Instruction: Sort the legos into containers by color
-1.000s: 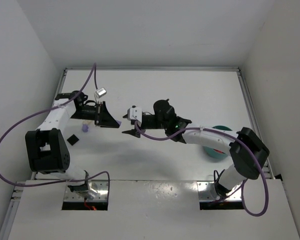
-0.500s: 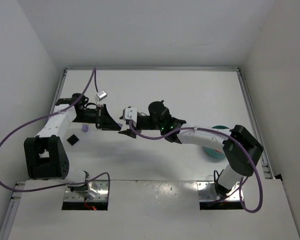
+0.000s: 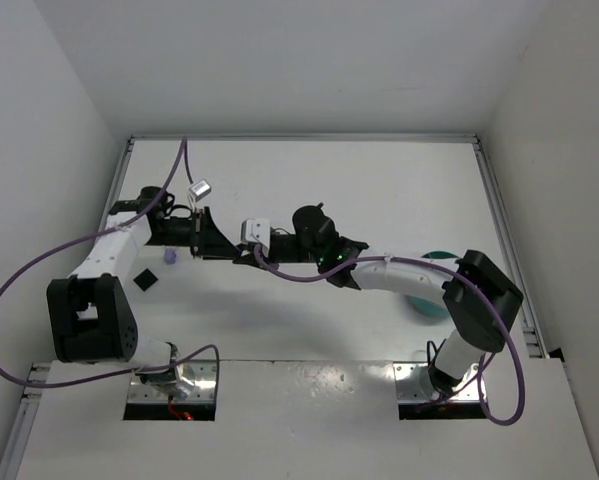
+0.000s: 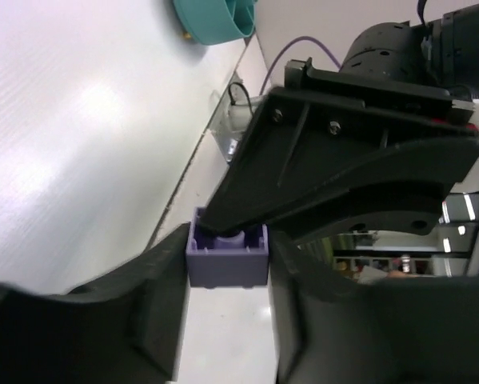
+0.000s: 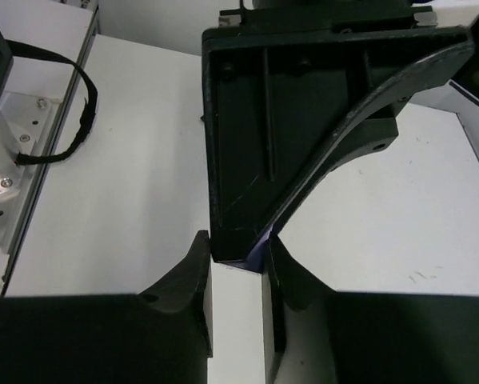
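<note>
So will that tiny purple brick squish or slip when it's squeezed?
Probably no squishing: the lavender brick shows square corners while pinched in the right gripper. It looks smooth, so it might slip. It's tiny beside the fingers, so likely very light, and its flat sides shouldn't roll.

The brick [image 4: 227, 258] sits between the right fingers, the left fingers straddling it, the bowl [image 3: 431, 306] well apart rightward.

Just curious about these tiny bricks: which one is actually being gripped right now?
The lavender brick, wedged between the fingers of the right tool. The small lavender piece and the black brick lie loose on the table beside the left arm.
</note>
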Available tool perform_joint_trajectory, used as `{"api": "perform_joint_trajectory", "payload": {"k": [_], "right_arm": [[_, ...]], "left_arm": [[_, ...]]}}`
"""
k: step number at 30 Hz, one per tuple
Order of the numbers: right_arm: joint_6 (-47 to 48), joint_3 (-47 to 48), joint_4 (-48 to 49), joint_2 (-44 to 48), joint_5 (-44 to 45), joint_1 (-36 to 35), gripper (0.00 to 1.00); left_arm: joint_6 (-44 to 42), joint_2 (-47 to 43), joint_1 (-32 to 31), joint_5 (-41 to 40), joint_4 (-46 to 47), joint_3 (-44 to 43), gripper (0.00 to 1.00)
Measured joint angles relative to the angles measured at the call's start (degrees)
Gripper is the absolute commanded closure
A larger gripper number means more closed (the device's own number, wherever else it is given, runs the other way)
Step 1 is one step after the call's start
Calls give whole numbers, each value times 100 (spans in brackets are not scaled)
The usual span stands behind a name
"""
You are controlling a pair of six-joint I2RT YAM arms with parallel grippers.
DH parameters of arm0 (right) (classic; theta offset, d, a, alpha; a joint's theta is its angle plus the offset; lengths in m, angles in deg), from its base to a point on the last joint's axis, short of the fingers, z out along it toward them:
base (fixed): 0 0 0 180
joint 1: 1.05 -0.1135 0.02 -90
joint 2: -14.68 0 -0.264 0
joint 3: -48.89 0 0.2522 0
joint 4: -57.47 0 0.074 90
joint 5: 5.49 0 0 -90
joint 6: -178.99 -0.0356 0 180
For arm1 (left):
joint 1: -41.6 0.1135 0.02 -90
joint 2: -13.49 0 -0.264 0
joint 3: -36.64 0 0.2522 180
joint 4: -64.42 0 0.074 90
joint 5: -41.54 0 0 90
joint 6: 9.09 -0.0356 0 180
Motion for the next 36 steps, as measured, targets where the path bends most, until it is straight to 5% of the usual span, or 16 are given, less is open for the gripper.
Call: {"api": "perform_joint_trajectory", "payload": {"k": [10,17,24,36], "right_arm": [[4,-339,-404,350,339,79,96],[-175,-87,-2022,776,739,487,97],[-382,448,-3792,807,798,935,97],[-750,476,-4686,807,485,1233,97]], "left_arm": [[-1211,68,1322,-815,-1010,-1027,39],[-2398,538,2229,-3014,-957,-1904,44],[-2273,494,2164,-5071,160,-1038,48],[-1034,603,1207,-6236,1419,-525,54]]}}
